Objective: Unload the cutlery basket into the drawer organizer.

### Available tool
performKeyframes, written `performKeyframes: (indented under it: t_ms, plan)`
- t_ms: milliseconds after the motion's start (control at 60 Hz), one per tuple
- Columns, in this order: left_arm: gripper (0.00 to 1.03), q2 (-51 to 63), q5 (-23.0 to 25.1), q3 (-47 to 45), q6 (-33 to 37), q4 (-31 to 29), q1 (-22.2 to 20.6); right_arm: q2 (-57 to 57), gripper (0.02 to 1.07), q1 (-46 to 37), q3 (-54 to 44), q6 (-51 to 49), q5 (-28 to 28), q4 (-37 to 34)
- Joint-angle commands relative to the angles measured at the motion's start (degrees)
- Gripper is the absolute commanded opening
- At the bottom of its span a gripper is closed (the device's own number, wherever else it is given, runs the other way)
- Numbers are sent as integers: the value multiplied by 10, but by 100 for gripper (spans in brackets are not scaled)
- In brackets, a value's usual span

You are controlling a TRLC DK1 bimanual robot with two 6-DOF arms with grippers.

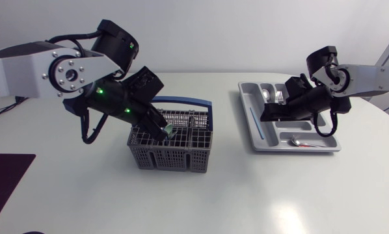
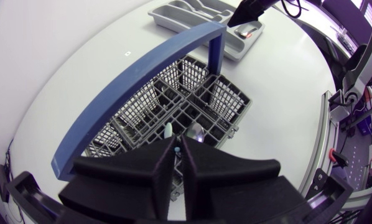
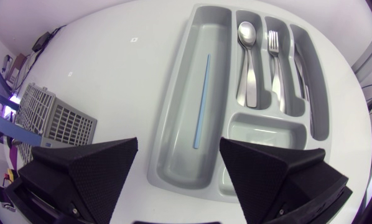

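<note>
Left gripper is sitting just above the cutlery basket, fingers pinched onto a pale-handled utensil standing upright. Right gripper is hovering, fingers spread wide, above the drawer organizer. Just ahead of it a blue stick is lying lengthwise, pointing away.

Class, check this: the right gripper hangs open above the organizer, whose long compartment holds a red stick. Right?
The stick in the long compartment of the organizer is light blue, not red, as the right wrist view shows; the right gripper hangs open above it.
</note>
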Motion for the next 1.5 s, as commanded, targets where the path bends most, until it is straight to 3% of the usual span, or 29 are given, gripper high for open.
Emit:
performKeyframes:
  t_ms: [0,200,500,1150,1317,1400,1483]
  plan:
    - [3,-11,-17,-4,-9,0,-3,-30,97,6,-19,-12,11,5]
    - [3,-33,-30,5,-12,-4,-11,-60,97,11,-36,-19,21,4]
    - [3,-64,-47,48,-12,-57,-30,-119,97,23,-65,-36,27,-1]
    - [3,-116,-48,245,-6,-199,-36,-441,97,167,-179,-142,-21,-8]
    - [3,-113,-9,266,-14,-208,-40,-470,97,225,-200,-149,-32,17]
    - [3,-100,53,279,-27,-218,-31,-471,97,235,-203,-149,-60,29]
    - [3,-75,151,278,-35,-220,1,-462,97,246,-201,-149,-74,41]
